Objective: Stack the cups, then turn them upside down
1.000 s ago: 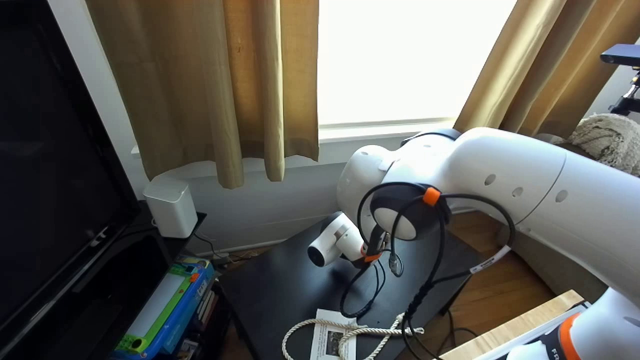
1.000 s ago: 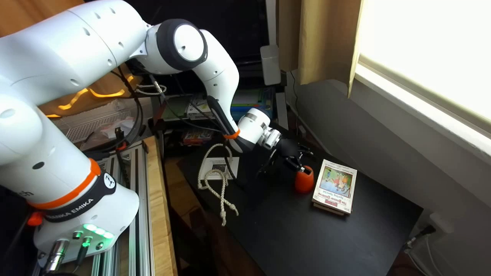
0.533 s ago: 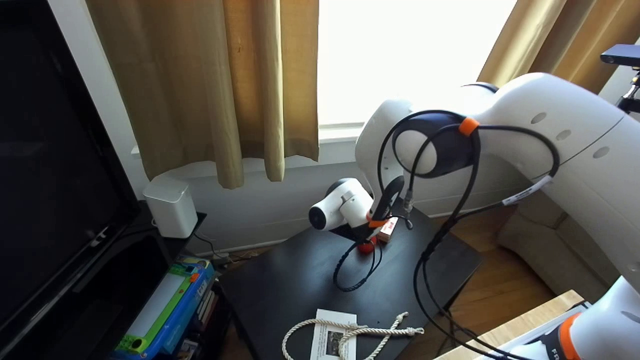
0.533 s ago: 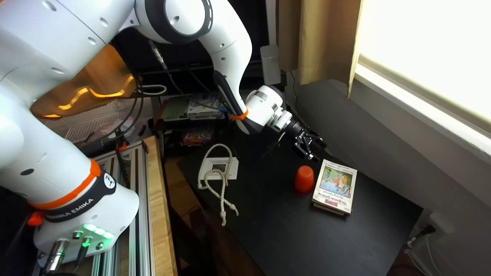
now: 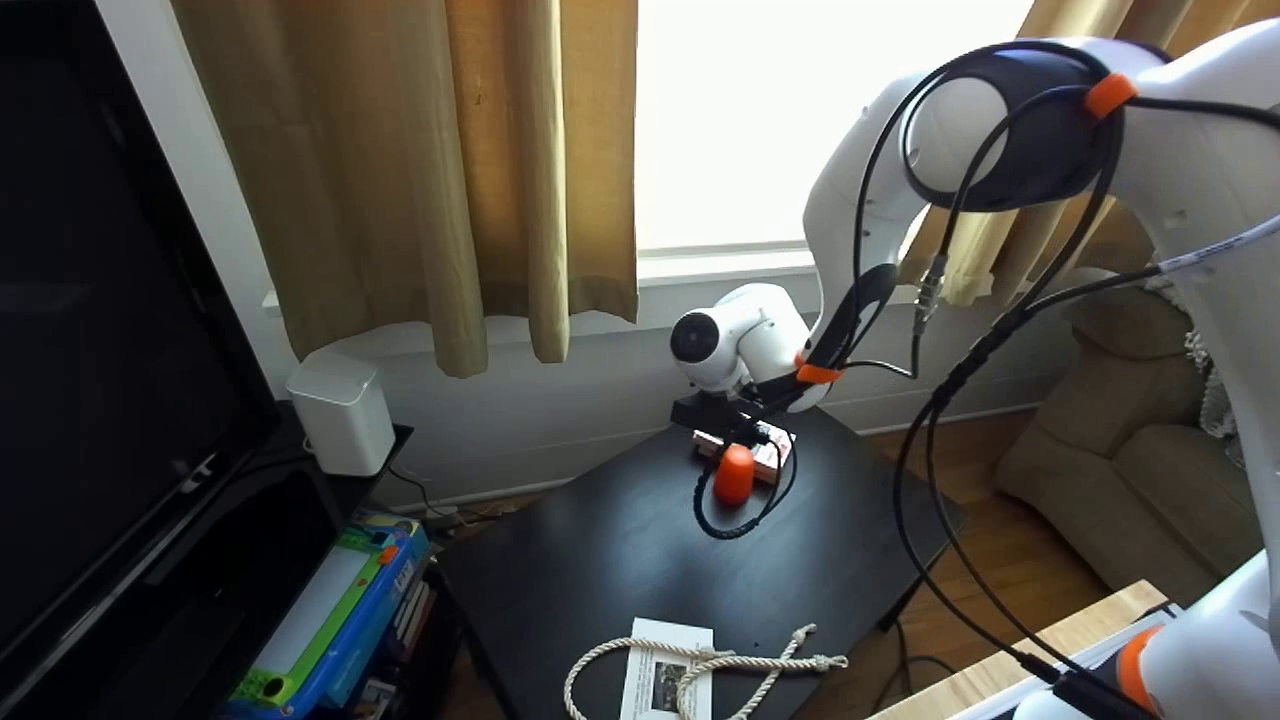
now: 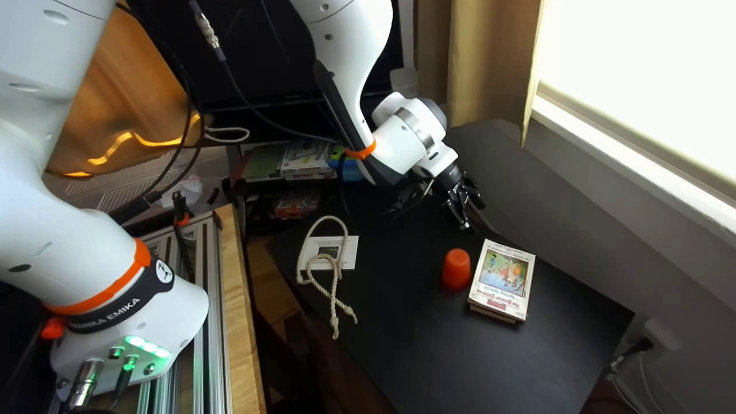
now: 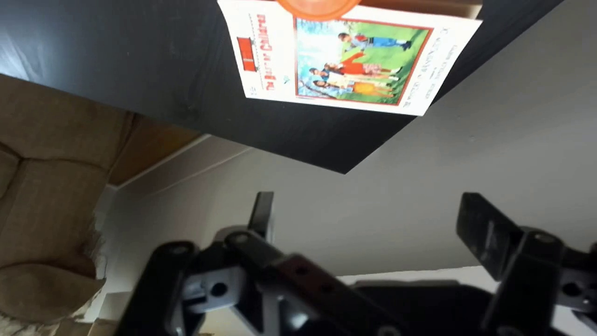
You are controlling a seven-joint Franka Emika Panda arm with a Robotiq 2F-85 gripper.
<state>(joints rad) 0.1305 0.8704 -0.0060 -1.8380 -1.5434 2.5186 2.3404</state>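
A red-orange cup stands on the black table with its narrower, rounded end up. It also shows in an exterior view and, cut off by the top edge, in the wrist view. Only one cup shape shows; whether others are nested inside is hidden. My gripper is open and empty, above and behind the cup and apart from it. In the wrist view the two fingers of my gripper are wide apart with only grey wall between them.
A small stack of books lies close beside the cup, also in the wrist view. A knotted rope lies over a white card on the black table. The wall and window sill border the table.
My gripper was low, with its fingertips at the top of the cup. It has lifted up and away, and the arm has risen. The cup stays in place.
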